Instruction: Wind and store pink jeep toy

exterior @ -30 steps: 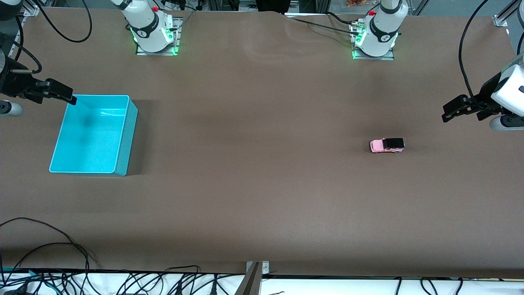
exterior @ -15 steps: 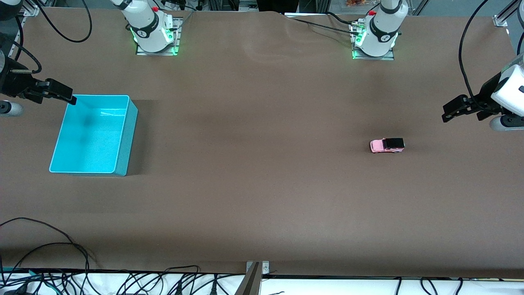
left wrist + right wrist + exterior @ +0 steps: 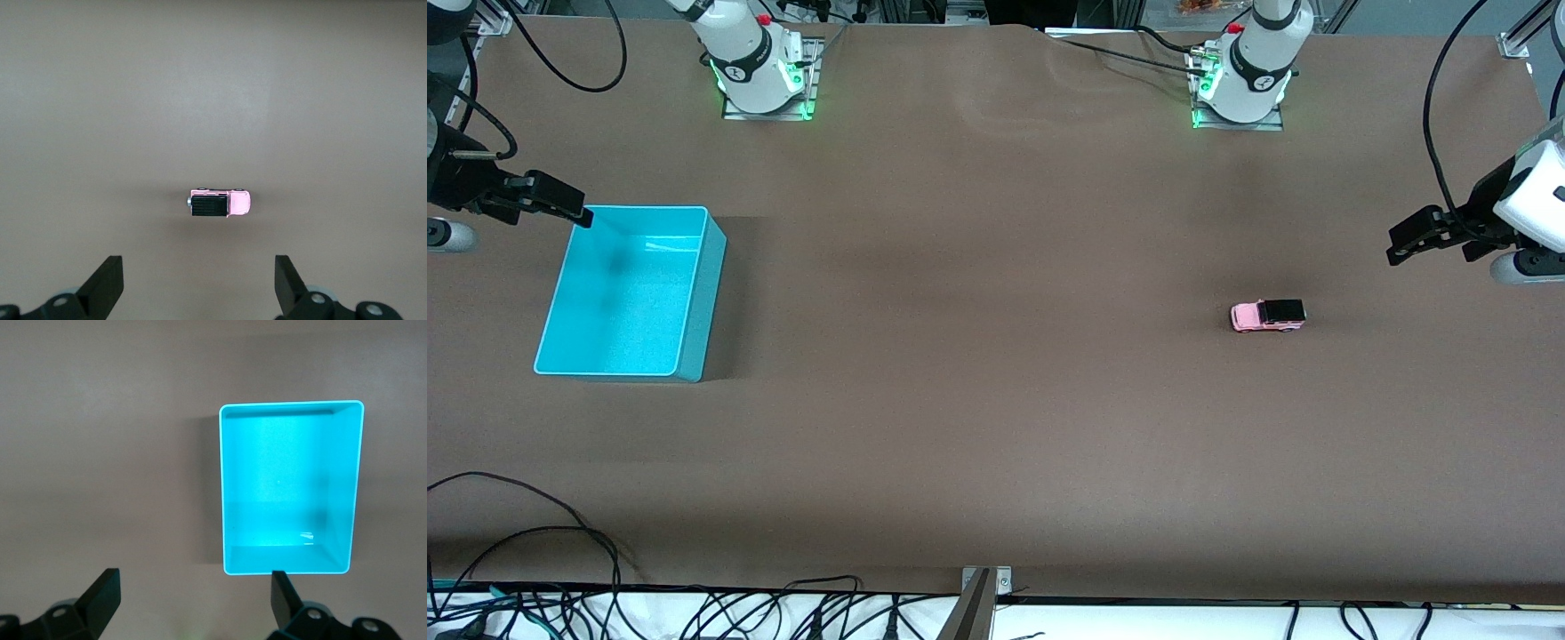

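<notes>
The pink jeep toy (image 3: 1268,316), pink with a black roof, stands on the brown table toward the left arm's end; it also shows in the left wrist view (image 3: 219,204). My left gripper (image 3: 1405,244) hangs open and empty in the air at that end of the table, apart from the jeep (image 3: 198,287). The cyan bin (image 3: 630,292) stands empty toward the right arm's end and shows in the right wrist view (image 3: 288,487). My right gripper (image 3: 574,211) is open and empty over the bin's corner farthest from the front camera (image 3: 195,603).
The two arm bases (image 3: 760,67) (image 3: 1245,76) stand along the table edge farthest from the front camera. Loose black cables (image 3: 560,551) lie at the table's near edge. A metal bracket (image 3: 983,596) sits at the near edge's middle.
</notes>
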